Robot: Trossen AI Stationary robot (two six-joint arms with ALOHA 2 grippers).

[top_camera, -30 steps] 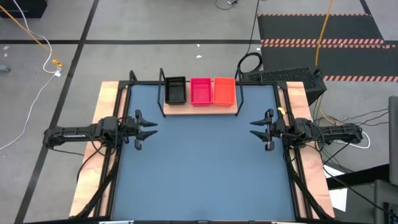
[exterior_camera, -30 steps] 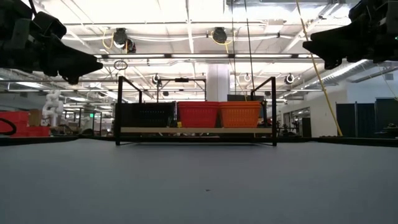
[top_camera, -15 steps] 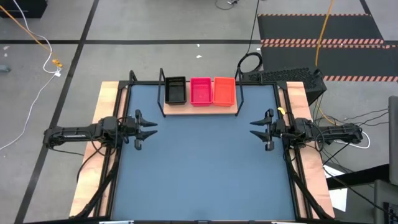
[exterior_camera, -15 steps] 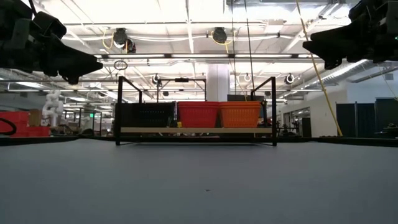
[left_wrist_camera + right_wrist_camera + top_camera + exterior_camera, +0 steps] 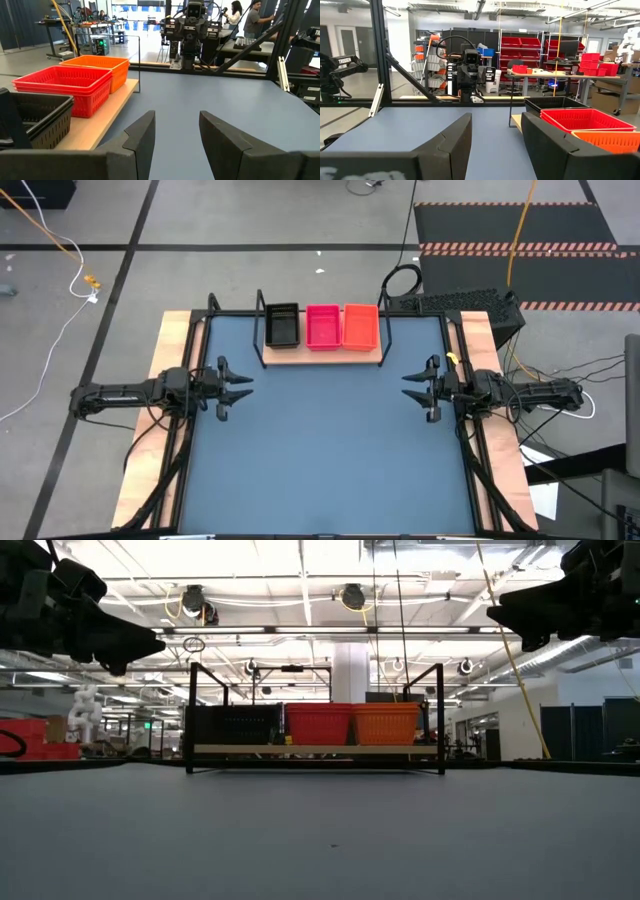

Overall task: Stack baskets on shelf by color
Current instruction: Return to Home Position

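Shelf (image 5: 320, 356): at the far edge of the blue table (image 5: 330, 450), carrying 3 piles side by side.
Baskets: black baskets (image 5: 282, 325) at left, red baskets (image 5: 323, 326) in the middle, orange baskets (image 5: 361, 326) at right.
Left gripper (image 5: 243, 385): near the table's left edge, fingers spread, empty.
Right gripper (image 5: 410, 386): near the right edge, fingers spread, empty.

Along the far middle of the surface (image 5: 330, 450): shelf (image 5: 322, 355). On its plank, side by side in one row: left stack (image 5: 282, 325), middle stack (image 5: 323, 326), right stack (image 5: 361, 326) of baskets. Raised over the surface's left edge: left hand (image 5: 246, 385). Over the right edge: right hand (image 5: 407, 385). Facing each other, well apart from the shelf.
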